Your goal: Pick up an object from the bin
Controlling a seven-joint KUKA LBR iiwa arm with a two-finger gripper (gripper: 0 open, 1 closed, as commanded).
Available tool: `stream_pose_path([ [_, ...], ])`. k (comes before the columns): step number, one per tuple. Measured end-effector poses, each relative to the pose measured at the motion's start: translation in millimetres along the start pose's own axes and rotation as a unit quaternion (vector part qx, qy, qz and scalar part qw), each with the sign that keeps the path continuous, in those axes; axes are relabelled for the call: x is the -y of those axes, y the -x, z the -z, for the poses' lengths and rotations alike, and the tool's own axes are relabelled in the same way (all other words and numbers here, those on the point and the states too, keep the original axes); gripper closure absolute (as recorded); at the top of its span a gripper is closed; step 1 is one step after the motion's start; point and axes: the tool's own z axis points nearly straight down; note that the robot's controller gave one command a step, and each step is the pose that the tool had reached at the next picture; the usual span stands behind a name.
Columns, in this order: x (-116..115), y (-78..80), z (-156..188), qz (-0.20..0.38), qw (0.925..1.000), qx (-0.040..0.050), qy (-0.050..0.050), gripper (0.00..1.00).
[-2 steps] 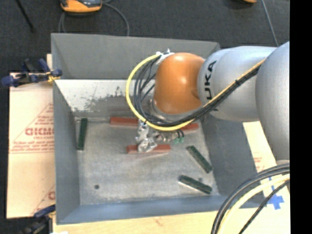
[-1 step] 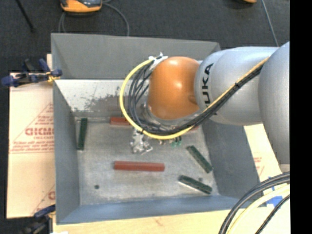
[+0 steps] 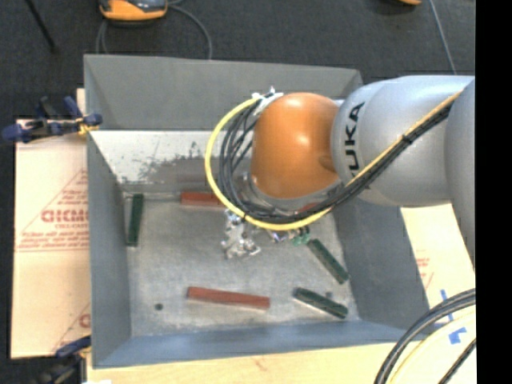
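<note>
My gripper (image 3: 239,243) reaches down over the middle of the bin floor, below the arm's orange cover; its metal tip hangs above bare floor. A red-brown flat stick (image 3: 228,298) lies in front of it near the bin's front wall. Another red-brown stick (image 3: 198,199) lies at the back, partly hidden by the arm. A dark green stick (image 3: 329,260) lies to the right of the gripper, slanting toward the front right. Nothing shows between the fingers.
A second dark green stick (image 3: 321,302) lies at the front right. A third dark green stick (image 3: 134,218) stands along the left wall. A small dark speck (image 3: 158,307) sits on the floor at the front left.
</note>
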Motion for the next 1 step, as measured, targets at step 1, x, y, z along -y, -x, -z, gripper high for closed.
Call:
stream_pose_path([
  [1,6.4,34.8,-8.7,-0.085,0.9964,0.0075,-0.001,0.0],
])
